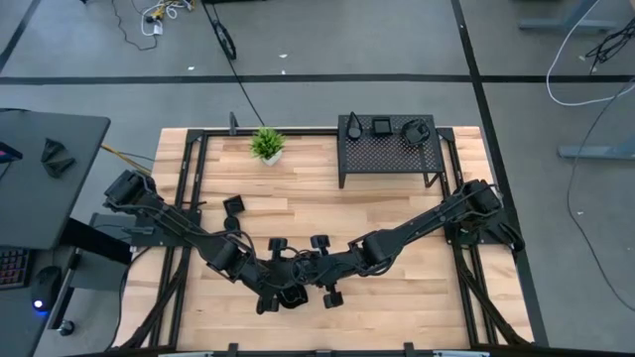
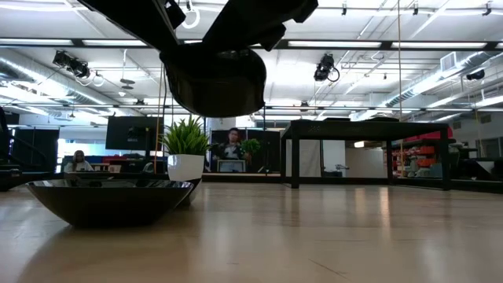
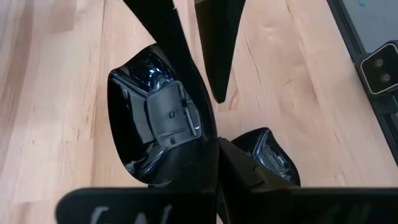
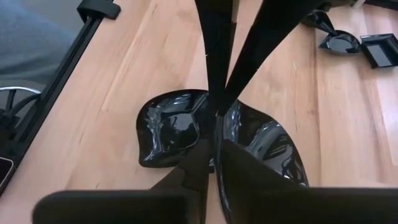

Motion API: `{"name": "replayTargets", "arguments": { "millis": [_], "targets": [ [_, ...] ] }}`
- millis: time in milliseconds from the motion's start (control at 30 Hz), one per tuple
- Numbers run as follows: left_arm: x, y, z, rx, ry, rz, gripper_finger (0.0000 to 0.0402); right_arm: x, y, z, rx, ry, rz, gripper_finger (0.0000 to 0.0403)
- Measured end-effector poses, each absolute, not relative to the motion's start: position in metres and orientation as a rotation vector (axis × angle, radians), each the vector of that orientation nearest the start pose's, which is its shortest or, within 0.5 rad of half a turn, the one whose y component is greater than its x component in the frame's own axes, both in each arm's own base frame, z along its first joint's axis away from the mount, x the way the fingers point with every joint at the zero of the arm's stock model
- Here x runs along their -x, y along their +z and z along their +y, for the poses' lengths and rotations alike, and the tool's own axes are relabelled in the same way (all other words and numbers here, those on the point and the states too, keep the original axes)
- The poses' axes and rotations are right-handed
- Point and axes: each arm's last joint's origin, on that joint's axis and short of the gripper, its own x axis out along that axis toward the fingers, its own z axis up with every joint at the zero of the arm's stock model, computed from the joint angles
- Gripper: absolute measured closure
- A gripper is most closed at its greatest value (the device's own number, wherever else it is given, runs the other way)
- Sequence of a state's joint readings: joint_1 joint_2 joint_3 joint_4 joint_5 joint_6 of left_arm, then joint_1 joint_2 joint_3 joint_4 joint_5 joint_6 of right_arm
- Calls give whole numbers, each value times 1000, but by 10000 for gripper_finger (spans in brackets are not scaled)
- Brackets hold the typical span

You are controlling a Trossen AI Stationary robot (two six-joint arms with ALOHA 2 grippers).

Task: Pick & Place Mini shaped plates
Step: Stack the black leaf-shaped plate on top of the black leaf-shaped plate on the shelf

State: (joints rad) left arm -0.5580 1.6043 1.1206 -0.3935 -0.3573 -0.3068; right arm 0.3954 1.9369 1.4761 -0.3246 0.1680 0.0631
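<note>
My two grippers meet over the table's near middle, the left gripper [image 1: 281, 291] from the left and the right gripper [image 1: 313, 278] from the right. Both are shut on a glossy black dish [image 2: 212, 79] that hangs in the air. In each wrist view glossy black shows on both sides of the fingers, in the left wrist view [image 3: 140, 118] and the right wrist view [image 4: 174, 127]; whether this is one dish or two, I cannot tell. Another black dish [image 2: 110, 200] rests on its base on the table. Three more dishes [image 1: 382, 127] sit on the black perforated rack [image 1: 389, 154]. My left gripper pinches the dish's rim [image 3: 214, 134] between its two fingers, which come down at a slant from the table's left. The dish is lifted clear of the table with its hollow up. The fingers themselves hide the exact place of contact. My right gripper pinches the dish's rim [image 4: 216, 124] between its two fingers, at a slant from the table's right, tip to tip with the left gripper's fingers [image 4: 214, 56]. The dish is clear of the table. The fingers cover the place where they meet the rim.
A small green potted plant [image 1: 266, 146] stands at the far edge, left of the rack. A few more black dishes [image 4: 348, 40] lie on the table's left part, two of them in the high view [image 1: 234, 205]. Black frame rails [image 1: 184, 198] run along both table sides.
</note>
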Motion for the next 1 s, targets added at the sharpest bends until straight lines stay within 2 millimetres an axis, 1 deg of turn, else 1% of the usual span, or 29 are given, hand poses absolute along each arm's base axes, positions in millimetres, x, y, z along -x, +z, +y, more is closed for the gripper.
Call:
{"name": "replayTargets", "arguments": {
  "millis": [267, 400, 500, 633, 733, 833, 900, 933, 1000],
  "targets": [
    [-289, 234, -168, -103, -60, 800, 395, -397, 226, 160, 179, 197, 770, 397],
    [-290, 235, -168, -98, -58, 785, 379, -397, 226, 160, 185, 199, 772, 397],
    [-293, 237, -167, -92, -55, 755, 347, -396, 226, 160, 191, 202, 776, 399],
    [-296, 238, -165, -122, -65, 744, 284, -393, 223, 161, 205, 205, 810, 400],
    [-291, 246, -162, -132, -66, 771, 239, -387, 216, 166, 224, 202, 834, 401],
    [-280, 256, -157, -130, -27, 820, 209, -375, 207, 176, 272, 213, 903, 401],
    [-270, 261, -153, -130, 33, 844, 198, -365, 204, 186, 286, 231, 947, 402],
    [-264, 262, -151, -133, 72, 849, 194, -358, 206, 190, 290, 226, 968, 402],
    [-253, 259, -148, -151, 153, 856, 192, -344, 215, 198, 303, 200, 990, 402]
  ]
}}
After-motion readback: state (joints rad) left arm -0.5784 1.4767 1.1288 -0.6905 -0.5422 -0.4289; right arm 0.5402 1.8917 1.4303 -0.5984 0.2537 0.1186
